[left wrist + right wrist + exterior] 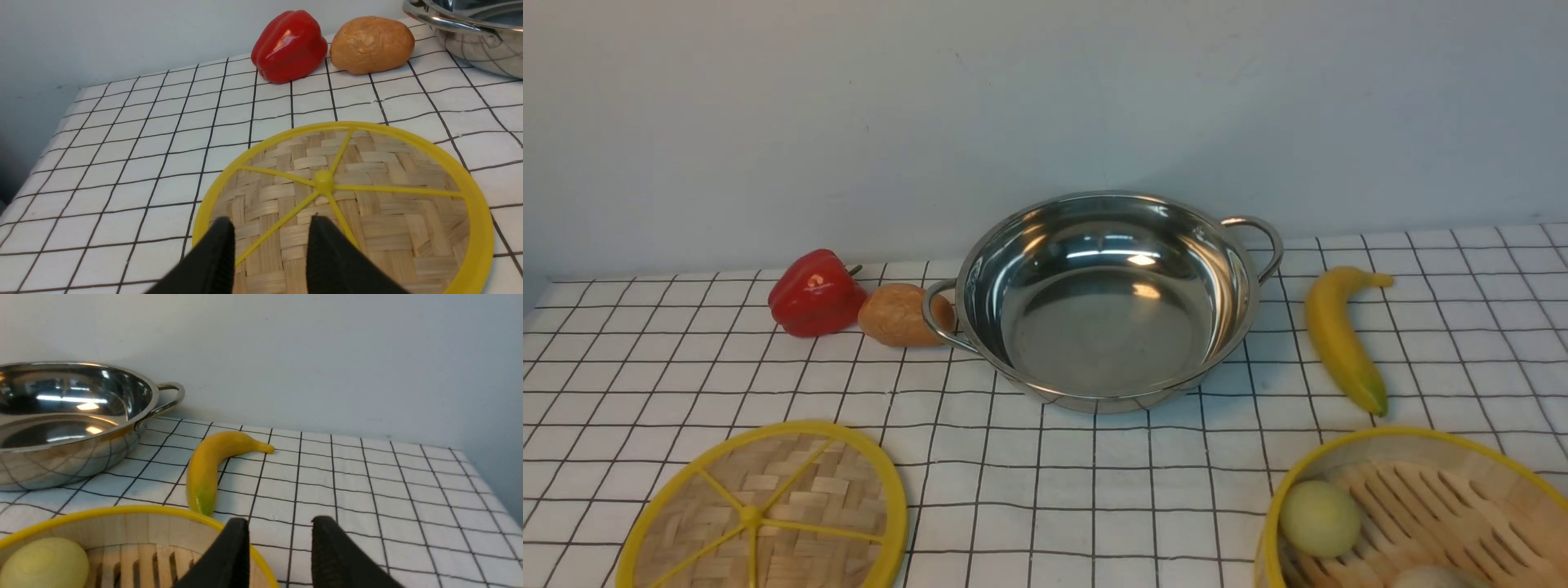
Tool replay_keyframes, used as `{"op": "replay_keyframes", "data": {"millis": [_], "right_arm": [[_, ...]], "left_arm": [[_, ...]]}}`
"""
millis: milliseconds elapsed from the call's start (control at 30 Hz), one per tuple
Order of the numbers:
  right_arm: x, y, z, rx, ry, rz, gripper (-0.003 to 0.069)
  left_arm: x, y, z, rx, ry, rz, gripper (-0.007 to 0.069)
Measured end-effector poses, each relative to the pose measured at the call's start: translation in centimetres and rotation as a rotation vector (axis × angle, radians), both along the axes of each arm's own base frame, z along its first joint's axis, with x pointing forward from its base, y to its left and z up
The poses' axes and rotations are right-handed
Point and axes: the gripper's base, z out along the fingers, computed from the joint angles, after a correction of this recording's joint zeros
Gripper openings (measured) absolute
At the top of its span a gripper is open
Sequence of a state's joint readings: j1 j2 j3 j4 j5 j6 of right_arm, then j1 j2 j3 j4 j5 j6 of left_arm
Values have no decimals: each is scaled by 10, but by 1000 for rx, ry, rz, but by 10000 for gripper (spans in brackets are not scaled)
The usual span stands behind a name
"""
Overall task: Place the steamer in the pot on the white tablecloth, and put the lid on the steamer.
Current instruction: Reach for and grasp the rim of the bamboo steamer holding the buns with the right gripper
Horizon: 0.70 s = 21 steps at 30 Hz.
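While nothing is lifted yet, you have the lid [764, 510] lying flat at the near-left corner of the white tablecloth [1045, 490]. The left gripper [271, 222] is above it, jaws apart and empty. The pot [1094, 343] sits bare at the middle of the far edge, ready to receive. At the near-right corner the steamer [1388, 437], carrying a pale round fruit [1319, 517], lies under the right gripper [280, 522], whose parted jaws point nearly level ahead, well above its rim.
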State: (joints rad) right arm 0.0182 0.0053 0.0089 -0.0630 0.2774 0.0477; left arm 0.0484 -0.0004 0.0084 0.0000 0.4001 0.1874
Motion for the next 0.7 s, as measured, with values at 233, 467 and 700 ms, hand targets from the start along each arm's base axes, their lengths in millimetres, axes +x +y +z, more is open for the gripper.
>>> {"op": "replay_keyframes", "data": {"millis": [233,467,700], "right_arm": [[0,2,6,232,-60,2,242],[-8,5,47,330,31,19,242],[2,10,85,409,144,44,242]], "left_arm": [[0,0,0,0,0,0,243],[0,0,0,0,0,0,243],[0,0,0,0,0,0,243]]}}
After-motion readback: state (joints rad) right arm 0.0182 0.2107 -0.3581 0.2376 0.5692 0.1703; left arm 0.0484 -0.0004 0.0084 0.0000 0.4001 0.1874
